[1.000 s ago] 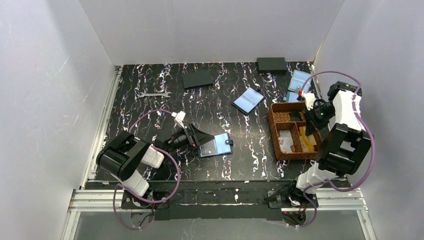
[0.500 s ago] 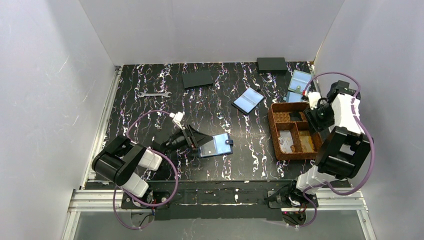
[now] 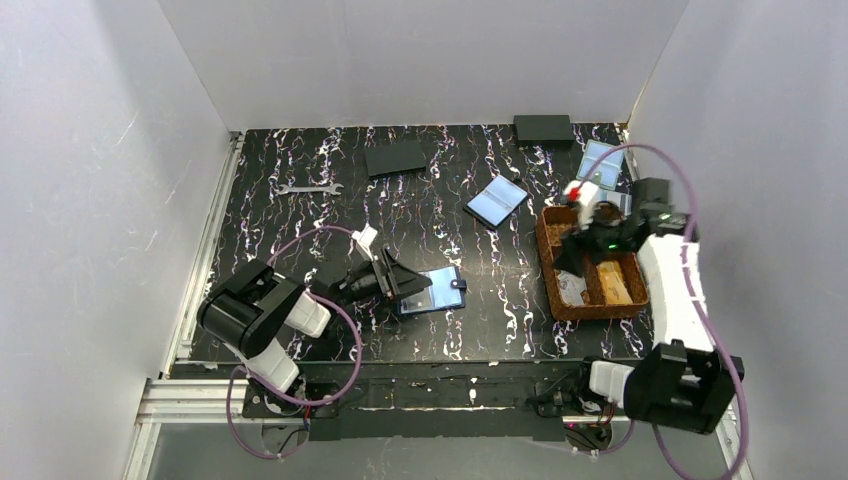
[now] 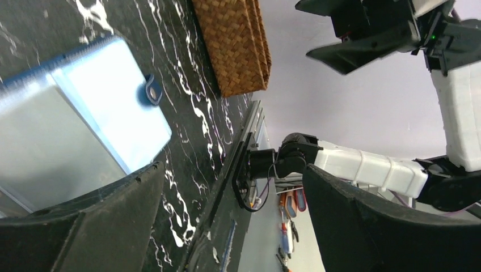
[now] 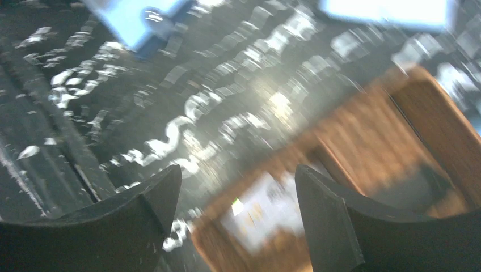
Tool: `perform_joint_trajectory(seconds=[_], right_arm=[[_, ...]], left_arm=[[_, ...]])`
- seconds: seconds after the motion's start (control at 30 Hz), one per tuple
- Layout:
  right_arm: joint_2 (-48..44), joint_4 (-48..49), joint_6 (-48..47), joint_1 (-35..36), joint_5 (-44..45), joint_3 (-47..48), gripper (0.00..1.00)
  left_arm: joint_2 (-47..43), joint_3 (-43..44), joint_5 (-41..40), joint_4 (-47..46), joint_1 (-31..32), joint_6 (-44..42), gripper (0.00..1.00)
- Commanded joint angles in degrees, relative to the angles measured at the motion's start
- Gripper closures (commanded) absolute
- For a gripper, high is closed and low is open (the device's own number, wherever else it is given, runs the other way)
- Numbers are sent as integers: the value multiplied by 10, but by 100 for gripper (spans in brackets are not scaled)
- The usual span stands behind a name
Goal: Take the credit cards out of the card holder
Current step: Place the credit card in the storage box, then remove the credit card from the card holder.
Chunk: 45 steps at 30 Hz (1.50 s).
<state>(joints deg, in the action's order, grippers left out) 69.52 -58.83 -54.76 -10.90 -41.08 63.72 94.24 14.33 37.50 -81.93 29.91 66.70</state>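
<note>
A: left claw (image 3: pixel 400 285)?
B: open, nothing in it, over the left half of the small navy-blue bifold card holder (image 3: pixel 437 290)
A: holder state?
B: lying open and flat, light blue pockets up, snap tab (image 4: pixel 152 90) on its right edge
A: right claw (image 3: pixel 578 250)?
B: fingers apart, empty, above the brown woven divided tray (image 3: pixel 548 260); wrist view is blurred
A: the 2 cards?
B: orange-tan flat piece (image 3: pixel 622 287) in the tray's near-right compartment, can't tell if it's a card; dark one not made out
</note>
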Motion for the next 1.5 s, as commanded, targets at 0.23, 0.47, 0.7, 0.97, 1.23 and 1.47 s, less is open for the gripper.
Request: perform_joint_trajectory(seconds=[0.23, 0.47, 0.7, 0.97, 1.23, 1.47], right_arm=[[62, 352, 307, 352, -44, -126, 32], [209, 414, 434, 433, -7, -51, 69], [255, 492, 501, 441, -1, -43, 76], [303, 634, 671, 441, -18, -108, 86], [333, 614, 652, 441, 3, -96, 90], [357, 589, 635, 441, 23, -82, 92]], left_arm=[[-99, -42, -72, 172, 55, 9, 23], [-388, 40, -251, 665, 77, -144, 24], [-450, 85, -287, 783, 80, -155, 16], [-373, 116, -270, 740, 81, -122, 17], [-283, 130, -236, 690, 80, -128, 30], [-217, 146, -243, 691, 80, -124, 37]])
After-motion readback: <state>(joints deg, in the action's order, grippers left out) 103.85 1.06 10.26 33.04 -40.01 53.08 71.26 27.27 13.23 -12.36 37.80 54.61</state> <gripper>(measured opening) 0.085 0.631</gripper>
